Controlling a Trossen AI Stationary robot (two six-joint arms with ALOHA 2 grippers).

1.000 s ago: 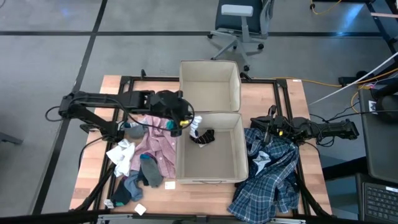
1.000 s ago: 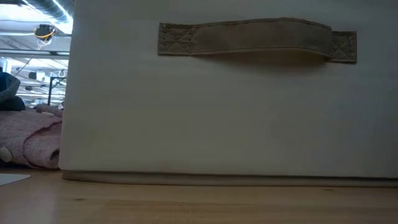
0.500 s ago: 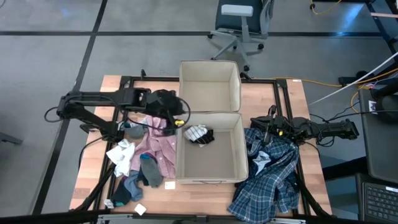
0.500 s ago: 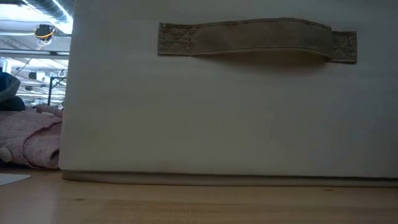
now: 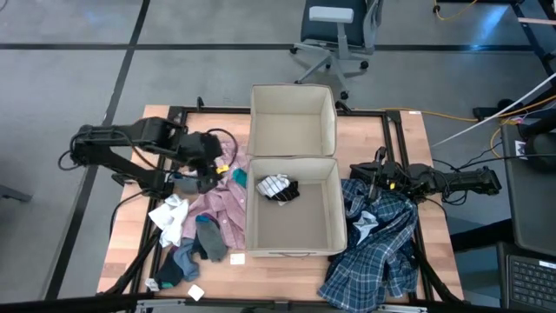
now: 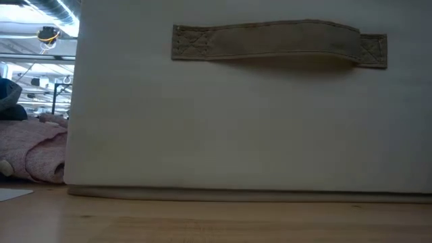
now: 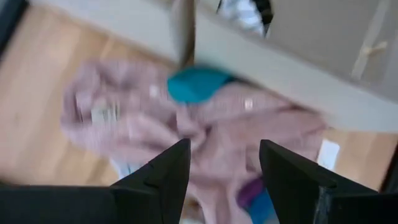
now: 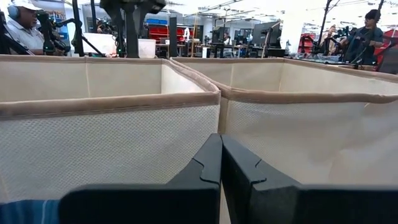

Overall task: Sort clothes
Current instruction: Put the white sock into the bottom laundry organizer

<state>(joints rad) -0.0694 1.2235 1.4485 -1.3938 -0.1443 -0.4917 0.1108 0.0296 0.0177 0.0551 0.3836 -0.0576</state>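
Note:
My left gripper [image 5: 217, 169] [image 7: 224, 163] hangs open over the pink shirt [image 5: 217, 204] [image 7: 211, 124], left of the near beige bin [image 5: 334, 209]. Nothing is between its fingers. A teal sock [image 7: 196, 84] lies on the shirt by the bin's wall. A white striped sock and a black one [image 5: 279, 187] lie on the near bin's floor. My right gripper [image 5: 354, 176] [image 8: 221, 163] is shut at the bin's right wall, over the far end of the blue-white plaid shirt [image 5: 378, 243]. A white top [image 5: 169, 213] and grey and blue socks [image 5: 195, 245] lie near the table's left front. My right gripper lies level over the plaid shirt's far end [image 5: 365, 193], pointing toward the table's left. Whether it touches the cloth I cannot tell.
A second beige bin [image 5: 293, 122] stands behind the near one, touching it. In the low view the near bin's wall and strap handle [image 6: 270, 44] fill the picture, with the pink shirt [image 6: 34, 152] beside it. People stand in the room beyond.
My left gripper has let go of the white striped sock over the near bin's left part. The sock has dropped onto the bin's floor beside the black one. The gripper has then drawn back toward the table's left, over the pink shirt.

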